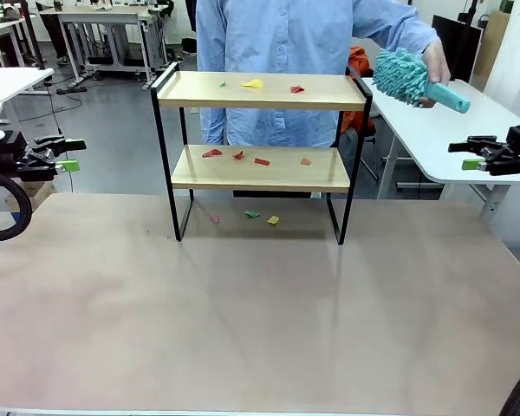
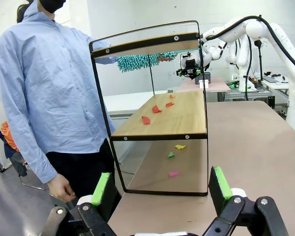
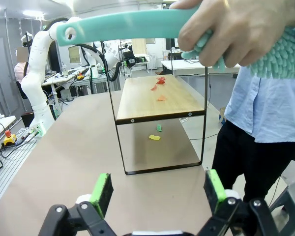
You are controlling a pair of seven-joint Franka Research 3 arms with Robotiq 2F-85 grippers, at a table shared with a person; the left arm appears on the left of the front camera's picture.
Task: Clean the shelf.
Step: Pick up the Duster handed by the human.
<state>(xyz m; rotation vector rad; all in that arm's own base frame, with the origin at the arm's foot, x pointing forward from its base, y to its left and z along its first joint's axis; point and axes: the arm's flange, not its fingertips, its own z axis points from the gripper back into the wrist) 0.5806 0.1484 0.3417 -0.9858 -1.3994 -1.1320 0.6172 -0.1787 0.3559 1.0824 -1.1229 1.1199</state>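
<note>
1 shelf (image 1: 260, 130) stands upright on the worktop (image 1: 260, 329), at the middle of its far edge. Its long axis runs left to right along that edge, and its open front faces the robot. It has 2 light wooden boards in a thin black frame.

The top board (image 1: 329, 91) carries 3 paper scraps: 1 green, 1 yellow (image 1: 253, 84) and 1 red. The lower board (image 1: 191, 173) carries 4: 3 red and 1 orange (image 1: 305, 160). 3 more lie on the worktop under the shelf, near the far edge: 1 pink, 1 green (image 1: 252, 213) and 1 yellow.

1 person (image 1: 286, 52) in a light blue shirt stands just behind the shelf. 1 hand (image 1: 435, 71) holds 1 teal duster (image 1: 412, 78) in the air beyond the shelf's right end, about level with the top board, its fluffy head toward the shelf and its handle pointing away to the right.

The 2 grippers hang off the worktop's left and right edges, well apart from the shelf. The left gripper (image 1: 72, 153) has its jaws spread with nothing between them. The right gripper (image 1: 464, 154) is likewise spread wide and empty. Both point inward toward the shelf.
</note>
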